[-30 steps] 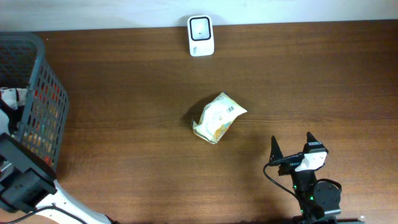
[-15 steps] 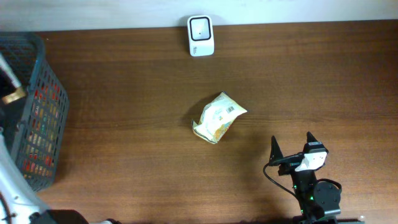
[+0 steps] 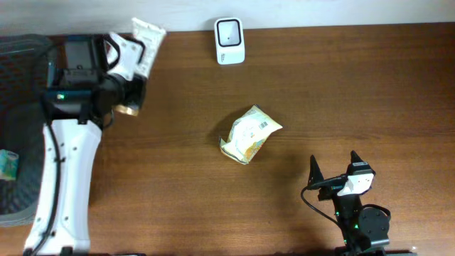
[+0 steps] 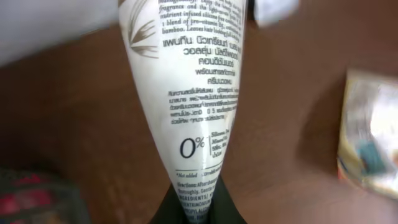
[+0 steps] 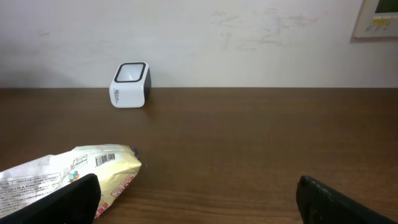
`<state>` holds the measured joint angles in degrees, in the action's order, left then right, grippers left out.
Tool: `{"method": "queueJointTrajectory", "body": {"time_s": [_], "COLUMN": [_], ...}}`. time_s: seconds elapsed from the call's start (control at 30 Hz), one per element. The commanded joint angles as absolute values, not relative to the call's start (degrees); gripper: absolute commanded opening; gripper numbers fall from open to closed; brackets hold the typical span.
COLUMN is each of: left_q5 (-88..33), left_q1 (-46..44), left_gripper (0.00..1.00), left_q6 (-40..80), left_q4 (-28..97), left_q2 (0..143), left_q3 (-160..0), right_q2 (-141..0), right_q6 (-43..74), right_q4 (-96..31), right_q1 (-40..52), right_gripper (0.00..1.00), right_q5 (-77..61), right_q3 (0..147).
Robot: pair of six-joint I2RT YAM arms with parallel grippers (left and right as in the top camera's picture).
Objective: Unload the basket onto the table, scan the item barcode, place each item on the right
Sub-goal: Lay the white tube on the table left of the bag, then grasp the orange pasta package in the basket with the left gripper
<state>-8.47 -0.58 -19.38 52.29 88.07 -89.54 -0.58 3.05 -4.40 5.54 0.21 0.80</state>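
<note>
- The left gripper (image 4: 194, 202) is clamping shut on the narrow end of a white tube (image 4: 189, 93), with the printed body widening away from the fingers.
- In the overhead view, the tube (image 3: 148, 34) is sticking out past the gripper at the far-left part of the table (image 3: 355, 92), close to the back edge and held above the wood.
- Black print and a large "0%" mark are facing the left wrist camera; no barcode is showing on that side.
- The scanner (image 3: 229, 40) is standing at the back edge of the table, to the right of the tube and apart from it, with its window facing up.
- A white blur at the top of the left wrist view may be that scanner, though it is too smeared to be sure.
- A snack packet (image 3: 249, 134) is lying near the middle of the table with its barcode showing, well apart from both grippers.
- The right gripper (image 5: 196, 186) is sitting wide open and empty at the near-right side of the table, its fingers (image 5: 68, 199) pointing toward the packet and the scanner.
- A grey basket (image 3: 18, 50) is standing at the left edge, partly hidden by the left arm.
</note>
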Motion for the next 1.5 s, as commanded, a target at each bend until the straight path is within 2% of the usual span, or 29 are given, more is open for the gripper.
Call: {"method": "queueJointTrajectory", "body": {"time_s": [0.0, 0.17, 0.2, 0.23, 0.27, 0.43, 0.53, 0.6, 0.7, 0.9, 0.97, 1.2, 1.4, 1.47], "left_q5": [-14.70, -15.97, -15.94, -16.56, -17.34, -15.75, -0.40, 2.61, 2.42, 3.40, 8.49, 10.35, 8.08, 0.54], "left_q1": [-2.87, -5.15, -5.10, -5.15, -5.15, -5.08, -3.70, 0.80, 7.62, 9.65, 11.77, 18.31, 18.61, 18.55], "left_gripper": [0.00, 0.02, 0.32, 0.69, 0.99, 0.99, 0.99, 0.99, 0.99, 0.99, 0.99, 1.00, 0.99, 0.99], "left_q6": [-31.29, -31.79, -31.79, -31.75, -29.74, -20.78, -5.28, 0.36, 0.62, -8.84, -12.36, -15.31, -15.27, -15.64], "left_q4": [49.69, 44.12, 44.14, 44.45, 45.95, 56.25, 60.23, 64.95, 66.11, 66.11, 66.04, 63.05, 63.02, 60.45], "left_q2": [95.13, 109.58, 109.51, 109.38, 109.16, 101.41, 95.37, 94.06, 94.04, 93.03, 92.23, 92.23, 92.23, 92.12], "left_q3": [-80.16, -77.08, -77.08, -77.30, -78.67, -92.49, -94.02, -94.02, -94.00, -94.02, -94.02, -94.02, -94.02, -94.30], "right_q2": [-0.21, -0.21, -0.21, -0.21, -0.21, -0.21, -0.21, -0.21, -0.21, -0.21, -0.21, -0.21, -0.21, -0.21], "right_q6": [3.40, 3.40, 3.40, 3.40, 3.40, 3.40, 3.40, 3.40, 3.40, 3.40, 3.40, 3.40, 3.40, 3.40], "right_q4": [-4.51, -4.51, -4.51, -4.51, -4.51, -4.51, -4.51, -4.51, -4.51, -4.51, -4.51, -4.51, -4.51, -4.51], "right_q1": [5.17, 5.17, 5.17, 5.17, 5.17, 5.17, 5.17, 5.17, 5.17, 5.17, 5.17, 5.17, 5.17, 5.17], "right_gripper": [0.99, 0.99, 0.99, 0.99, 0.99, 0.99, 0.99, 0.99, 0.99, 0.99, 0.99, 0.98, 0.99, 0.99], "right_q5": [0.89, 0.86, 0.86, 0.86, 0.86, 0.86, 0.89, 0.91, 0.89, 0.89, 0.89, 0.89, 0.91, 0.89], "right_q3": [0.32, 0.32, 0.32, 0.32, 0.32, 0.32, 0.32, 0.32, 0.32, 0.32, 0.32, 0.32, 0.32, 0.32]}}
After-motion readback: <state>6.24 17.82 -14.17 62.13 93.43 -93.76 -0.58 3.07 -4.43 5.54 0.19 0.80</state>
